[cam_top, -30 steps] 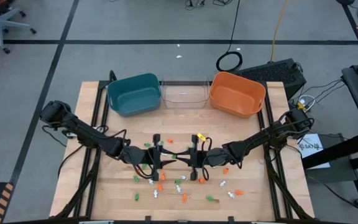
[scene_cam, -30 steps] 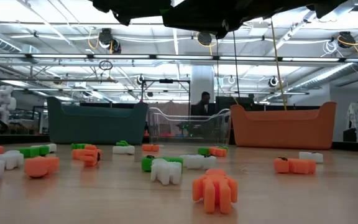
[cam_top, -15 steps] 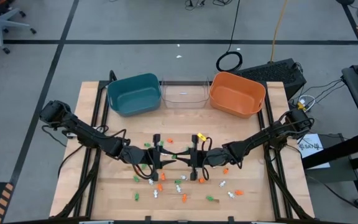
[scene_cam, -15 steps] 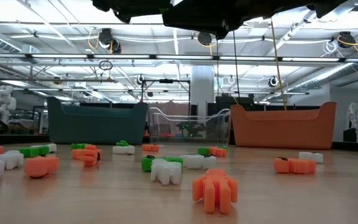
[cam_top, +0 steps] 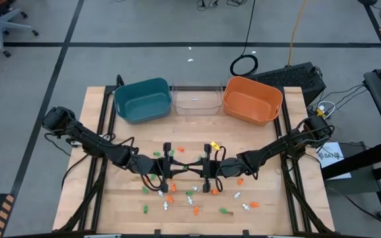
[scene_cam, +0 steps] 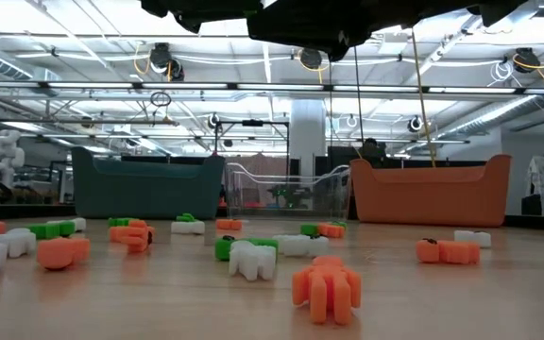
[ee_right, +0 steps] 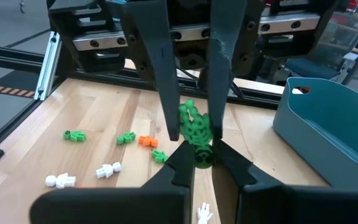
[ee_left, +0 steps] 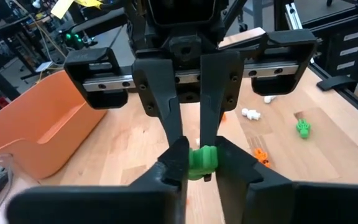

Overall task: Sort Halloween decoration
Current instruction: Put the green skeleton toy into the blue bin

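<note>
Both pairs of jaws are pressed on one and the same green trinket (ee_left: 201,160): the left gripper (cam_top: 171,168) and the right gripper (cam_top: 204,166) meet tip to tip above the middle of the table, each pinching the piece from its own side. In the right wrist view the trinket (ee_right: 196,132) hangs between the far fingers (ee_right: 219,74) and the near ones, its long axis roughly upright; in the left wrist view it looks squat, and which way it faces cannot be told.

Against the pictures from a second and half a second ago, arms and scattered pieces lie just as they did, but the left gripper has closed further. Another difference is in the room behind the clear bin in the low view, where a dark figure seen a second ago is gone.

Orange, green and white trinkets (cam_top: 195,210) lie strewn on the wooden table (cam_top: 270,221), mostly on its near half below the grippers; an orange one (scene_cam: 326,288) sits closest in the low view. Along the far edge stand a teal bin (cam_top: 142,100), a clear bin (cam_top: 195,99) and an orange bin (cam_top: 252,99), side by side. Beyond is grey floor, with a ceiling of rails and lights in the low view.
</note>
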Robot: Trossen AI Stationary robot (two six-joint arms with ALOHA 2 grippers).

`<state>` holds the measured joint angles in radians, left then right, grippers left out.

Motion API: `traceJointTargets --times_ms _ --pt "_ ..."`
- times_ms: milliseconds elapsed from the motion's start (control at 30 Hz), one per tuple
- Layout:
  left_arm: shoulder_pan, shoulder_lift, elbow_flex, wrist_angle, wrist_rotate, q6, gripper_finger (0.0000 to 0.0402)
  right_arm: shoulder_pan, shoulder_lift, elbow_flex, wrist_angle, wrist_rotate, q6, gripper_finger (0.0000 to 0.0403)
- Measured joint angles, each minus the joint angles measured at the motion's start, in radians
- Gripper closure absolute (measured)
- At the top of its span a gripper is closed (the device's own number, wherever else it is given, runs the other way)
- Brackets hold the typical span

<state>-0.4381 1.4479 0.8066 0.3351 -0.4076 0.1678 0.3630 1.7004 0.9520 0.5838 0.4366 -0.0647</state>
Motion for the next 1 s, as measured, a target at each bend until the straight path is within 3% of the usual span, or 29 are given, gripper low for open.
traceJointTargets --times_ms 133,400,567,800,1000 --pt "0.0 -0.001 0.0 0.0 0.006 0.004 0.0379 0.004 0.0 0.0 -0.002 0.002 0.0 0.0385" --pt "-0.001 -0.001 0.0 0.0 0.014 0.005 0.0387 0.012 0.0 0.0 -0.001 0.006 -0.009 0.0378" --pt "-0.002 -0.001 0.0 -0.013 0.015 0.006 0.0388 0.021 0.0 0.0 -0.034 0.019 -0.004 0.0343" --pt "-0.002 -0.001 0.0 -0.016 0.021 0.009 0.0389 0.024 0.0 0.0 -0.169 0.135 0.068 0.0283" --pt "-0.003 -0.008 0.0 -0.016 0.023 0.022 0.0389 0.024 0.0 0.0 -0.266 0.17 0.11 0.0258"
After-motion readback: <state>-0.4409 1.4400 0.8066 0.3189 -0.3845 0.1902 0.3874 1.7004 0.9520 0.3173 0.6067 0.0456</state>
